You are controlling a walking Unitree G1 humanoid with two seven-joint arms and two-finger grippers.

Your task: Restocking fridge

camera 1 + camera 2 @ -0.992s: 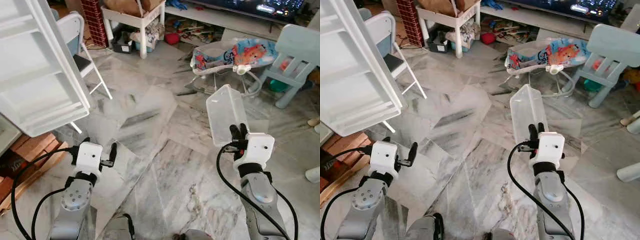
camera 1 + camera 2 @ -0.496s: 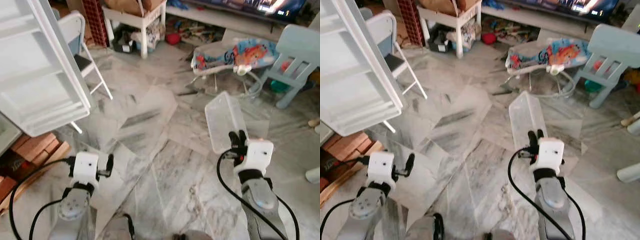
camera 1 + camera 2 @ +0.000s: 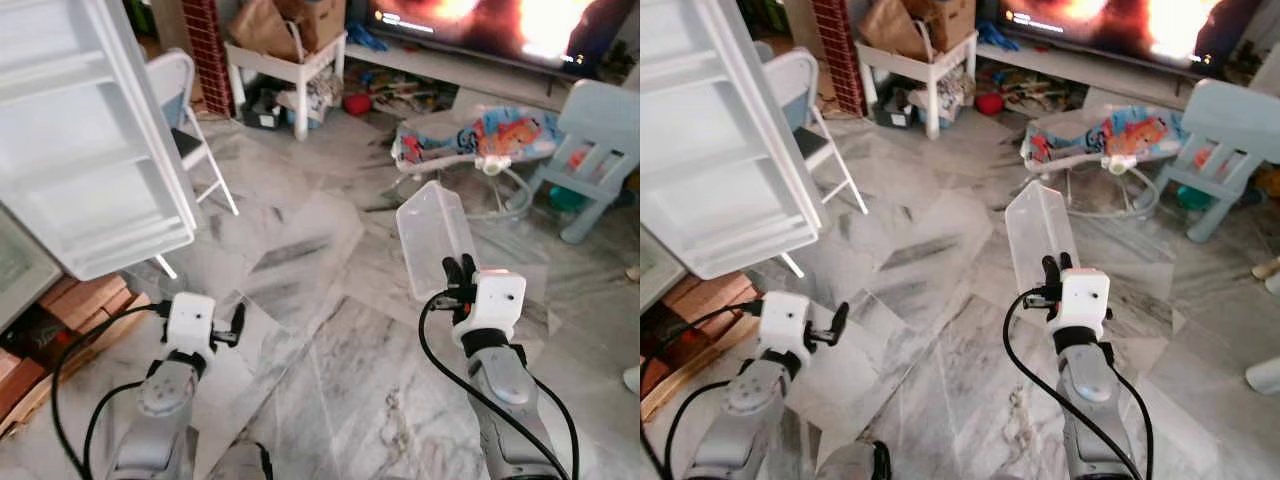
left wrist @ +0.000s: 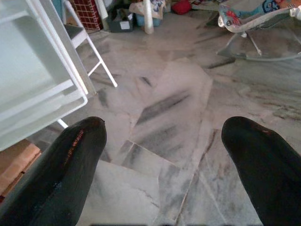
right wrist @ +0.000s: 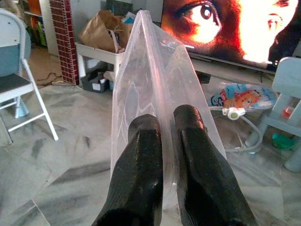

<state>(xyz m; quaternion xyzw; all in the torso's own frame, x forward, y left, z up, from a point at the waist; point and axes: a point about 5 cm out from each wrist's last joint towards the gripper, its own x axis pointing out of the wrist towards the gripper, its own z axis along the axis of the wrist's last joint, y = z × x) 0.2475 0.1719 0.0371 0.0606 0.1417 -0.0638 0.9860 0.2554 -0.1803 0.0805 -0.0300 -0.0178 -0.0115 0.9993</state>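
Note:
A clear plastic bin (image 3: 432,238) stands upright over the marble floor, and my right gripper (image 3: 459,272) is shut on its lower edge. The right wrist view shows both black fingers (image 5: 141,155) pinching the bin's thin wall (image 5: 150,66). My left gripper (image 4: 162,155) is low on the left, open, with only floor between its fingers (image 4: 70,165). The open white fridge door (image 3: 90,150), with its shelves, stands at the far left, above and beyond the left gripper (image 3: 232,322).
A white folding chair (image 3: 185,110) stands just past the fridge door. Further off are a white side table (image 3: 290,55), a baby bouncer (image 3: 480,130), a pale blue child's chair (image 3: 600,130) and a lit television (image 3: 500,25). Bricks (image 3: 80,300) lie under the fridge.
The camera has tilted up, so more of the television has come into sight. The right gripper keeps its hold on the bin. The left arm dipped and came back up a little.

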